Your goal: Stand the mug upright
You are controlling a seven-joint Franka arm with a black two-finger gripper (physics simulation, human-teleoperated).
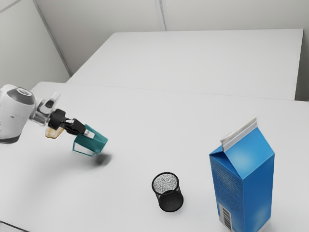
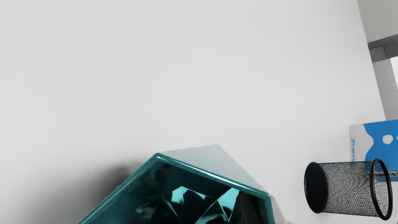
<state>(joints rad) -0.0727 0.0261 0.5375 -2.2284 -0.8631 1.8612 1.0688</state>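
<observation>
Closest to the exterior camera stands a tall, blue cardboard carton with a white crest (image 1: 244, 183), upright at four o'clock from that view's centre, a barcode low on one face. At six o'clock sits a small black wire-mesh cup (image 1: 168, 193), also upright on the white tabletop (image 1: 135, 116), its round mouth facing up. Between eight and nine o'clock is the angular teal mug (image 1: 94, 141), tilted, its mouth toward ten o'clock and its base toward four, with a dark shadow (image 1: 102, 160) on the tabletop just beside the base. Its thin rectangular handle (image 1: 83, 153) sticks out toward seven o'clock. The black two-fingered hand (image 1: 87, 131) is narrow on the mug's wall, holding it near the rim; in the wrist view one dark finger (image 2: 247, 210) reaches inside the mouth, and a pale fingertip (image 2: 278, 210) lies along the outside. That same view looks into the mug's glossy, faceted interior, with the mesh cup and carton well apart from it, the cup partly covering the carton. A white robot arm (image 1: 13, 116) comes in from nine o'clock, and a small tan object (image 1: 53, 133), partly hidden, shows behind the hand.
</observation>
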